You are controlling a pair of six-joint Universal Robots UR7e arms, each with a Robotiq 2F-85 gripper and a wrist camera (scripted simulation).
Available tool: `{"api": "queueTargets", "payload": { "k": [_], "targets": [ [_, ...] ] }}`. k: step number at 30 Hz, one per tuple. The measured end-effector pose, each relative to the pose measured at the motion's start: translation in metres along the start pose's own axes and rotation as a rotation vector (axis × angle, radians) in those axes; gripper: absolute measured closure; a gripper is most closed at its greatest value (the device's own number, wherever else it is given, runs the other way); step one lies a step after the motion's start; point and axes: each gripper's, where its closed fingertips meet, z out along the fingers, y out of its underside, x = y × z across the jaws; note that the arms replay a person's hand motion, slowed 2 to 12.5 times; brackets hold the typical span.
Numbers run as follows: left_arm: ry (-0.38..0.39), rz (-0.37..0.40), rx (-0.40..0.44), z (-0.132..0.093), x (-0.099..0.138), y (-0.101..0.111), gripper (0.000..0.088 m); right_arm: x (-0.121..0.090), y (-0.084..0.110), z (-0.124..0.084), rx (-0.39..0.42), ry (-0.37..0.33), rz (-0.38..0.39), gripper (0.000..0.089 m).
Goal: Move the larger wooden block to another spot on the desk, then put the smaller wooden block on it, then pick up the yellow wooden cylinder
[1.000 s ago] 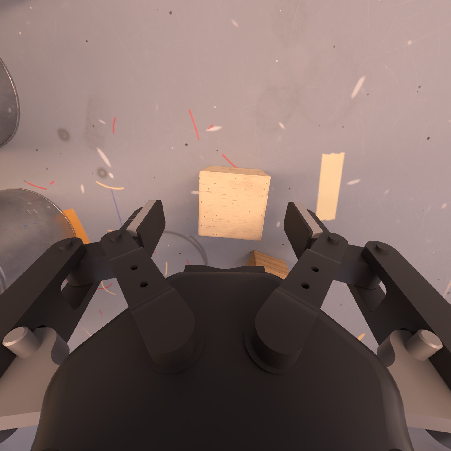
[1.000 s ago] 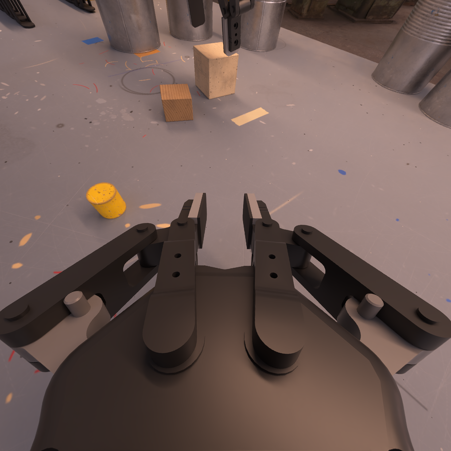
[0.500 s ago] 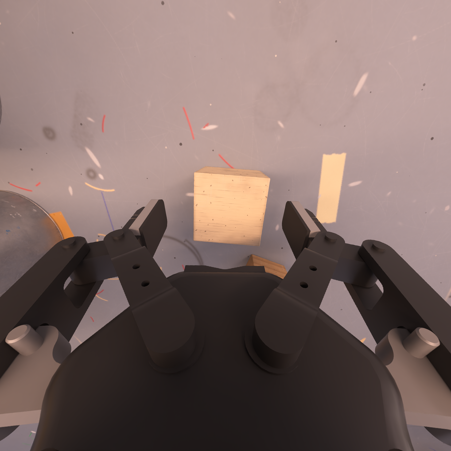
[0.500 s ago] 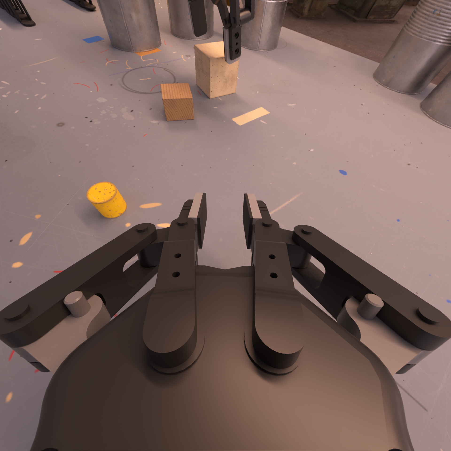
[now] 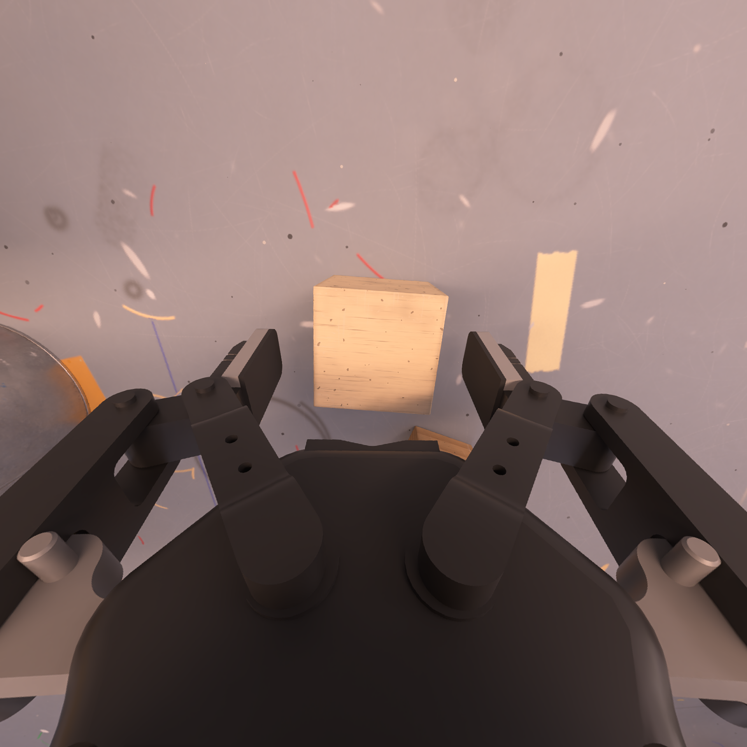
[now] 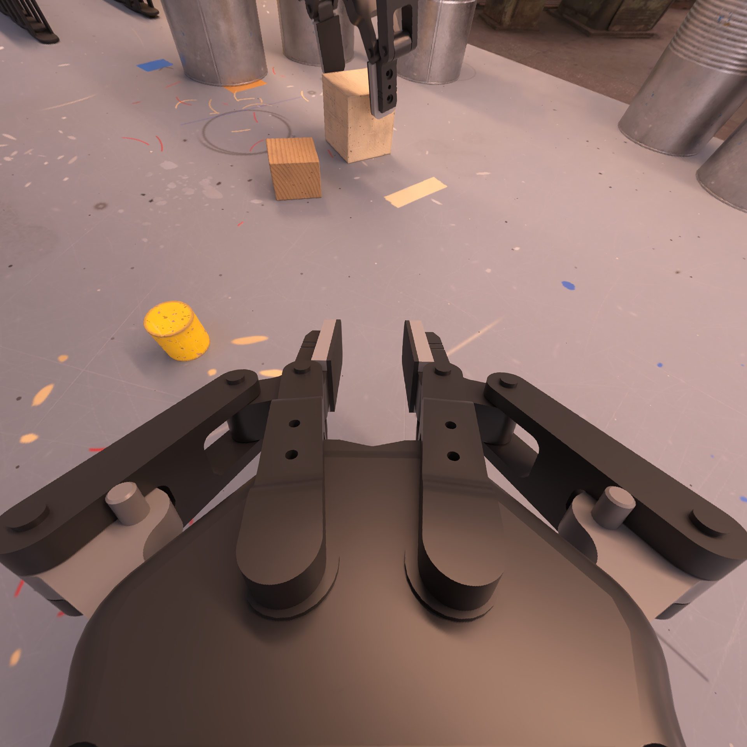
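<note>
The larger pale wooden block (image 5: 376, 347) stands on the grey desk, seen from above between my left gripper's (image 5: 372, 355) open fingers, which straddle its top without touching. In the right wrist view the left gripper (image 6: 359, 81) hangs over that block (image 6: 355, 129). The smaller brown wooden block (image 6: 294, 167) stands just beside it; only its corner (image 5: 442, 442) shows in the left wrist view. The yellow wooden cylinder (image 6: 177, 330) stands to the left of my right gripper (image 6: 372, 347), which is open, empty and above the desk.
Metal cans stand at the back (image 6: 218, 40) and at the right edge (image 6: 687, 89); one (image 5: 36, 404) is close to my left gripper's left side. A pale tape strip (image 6: 415, 192) lies right of the blocks. Paint flecks mark the desk.
My left gripper has come down over the larger block, its fingers now level with the block's upper part. My right gripper has not moved.
</note>
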Motion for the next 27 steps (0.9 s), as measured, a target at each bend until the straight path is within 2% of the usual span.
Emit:
{"api": "queueTargets", "payload": {
  "k": [4, 10, 14, 27],
  "targets": [
    [0.006, 0.007, 0.0, 0.0018, 0.0006, 0.0005, 0.014, -0.0001, 0.0001, 0.0, -0.001, -0.001, 0.0, 0.062],
    [0.014, 0.029, 0.005, 0.0037, 0.0016, 0.0005, 0.0301, 0.0, 0.0001, 0.0001, -0.001, -0.001, 0.0, 0.062],
    [0.016, 0.044, 0.011, 0.0044, 0.0016, 0.0, 0.0377, -0.0001, 0.0002, 0.0002, -0.002, -0.001, 0.0, 0.062],
    [0.022, 0.068, 0.033, 0.0047, 0.0016, -0.0016, 0.0378, -0.0001, 0.0004, 0.0004, -0.004, -0.002, 0.001, 0.062]
  ]
}}
